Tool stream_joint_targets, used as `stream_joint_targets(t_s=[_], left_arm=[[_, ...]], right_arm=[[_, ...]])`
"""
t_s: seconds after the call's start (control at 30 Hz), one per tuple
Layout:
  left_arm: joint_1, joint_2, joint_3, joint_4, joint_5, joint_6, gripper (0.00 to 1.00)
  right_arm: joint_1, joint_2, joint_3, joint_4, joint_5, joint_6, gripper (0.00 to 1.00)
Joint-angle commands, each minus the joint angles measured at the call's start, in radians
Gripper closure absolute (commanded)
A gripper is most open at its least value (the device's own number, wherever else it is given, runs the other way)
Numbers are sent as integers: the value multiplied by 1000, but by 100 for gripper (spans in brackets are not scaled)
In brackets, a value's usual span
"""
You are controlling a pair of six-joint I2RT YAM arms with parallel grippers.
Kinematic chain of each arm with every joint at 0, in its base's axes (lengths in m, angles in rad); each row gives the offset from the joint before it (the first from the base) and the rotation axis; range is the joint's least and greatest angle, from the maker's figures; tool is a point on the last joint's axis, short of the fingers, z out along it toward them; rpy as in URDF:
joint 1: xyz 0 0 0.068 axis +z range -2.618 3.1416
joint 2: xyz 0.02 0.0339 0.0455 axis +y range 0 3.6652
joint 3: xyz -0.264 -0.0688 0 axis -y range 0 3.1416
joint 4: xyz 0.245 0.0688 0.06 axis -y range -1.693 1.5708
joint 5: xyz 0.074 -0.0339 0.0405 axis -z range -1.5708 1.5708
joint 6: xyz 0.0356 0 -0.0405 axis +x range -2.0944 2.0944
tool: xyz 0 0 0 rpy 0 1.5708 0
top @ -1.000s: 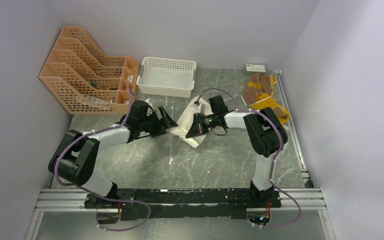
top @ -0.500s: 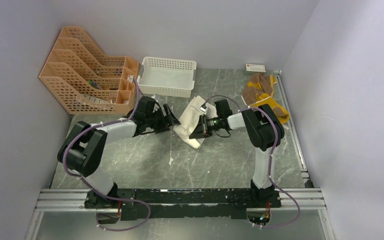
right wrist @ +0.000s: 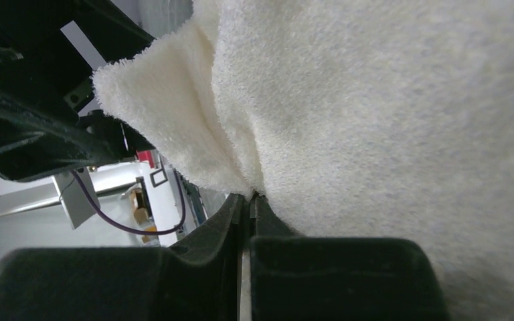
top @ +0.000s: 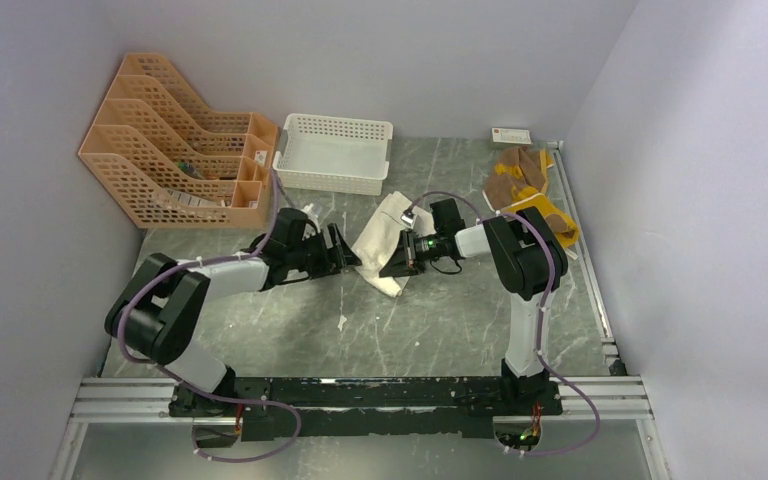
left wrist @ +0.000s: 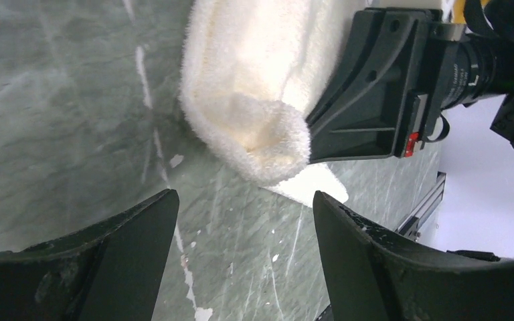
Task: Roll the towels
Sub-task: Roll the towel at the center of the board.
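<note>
The cream-white towel [top: 380, 238] lies partly folded at the table's middle, with a doubled-over end [left wrist: 274, 137] nearest the left arm. My right gripper [top: 394, 262] is shut on a pinch of it; in the right wrist view the fingertips [right wrist: 249, 198] meet on the cloth [right wrist: 388, 114]. My left gripper [top: 350, 257] is open just left of the towel, low over the table. Its fingers [left wrist: 140, 227] frame bare tabletop short of the folded end, with the gripper's midpoint [left wrist: 244, 197] apart from the cloth. The brown and mustard-yellow towel [top: 523, 190] lies crumpled at the back right.
Orange lattice file racks [top: 175, 150] stand at the back left. A white lattice basket [top: 335, 150] sits behind the cream towel. A small white box [top: 511, 134] lies at the back wall, and a metal rail [top: 582, 240] runs along the right side.
My left gripper has swung down and right toward the cream towel's left end, its jaws a little narrower. The right gripper shifted slightly right with the towel, then held still.
</note>
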Motion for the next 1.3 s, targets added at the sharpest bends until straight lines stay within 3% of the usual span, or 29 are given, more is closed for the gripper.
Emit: stream_joint_targets(t_s=[0.0,0.2,0.43,0.7,0.93,1.07,1.27], left_arm=[[-40,44,1,144,35,2,15],[-64,138,49,158,15,-21,16],[-62,213,126,0,-90,-19,23],[-63,290,208,-93,-144,-24,47],[-60,332,251,-141,-165,-7,51],[-60,353,288,-171,-163,9,56],[-57,367,323,-204,-162,32,58]], right_arm=[[-11,22,19,-32,19,-20,100],[-11,13,30,-70,29,-47,100],[-11,9,28,-76,33,-50,100],[-11,-4,29,-126,49,-86,100],[-9,-44,104,-259,173,-173,100],[19,-149,174,-383,390,-267,70],[141,-318,221,-471,725,-408,58]])
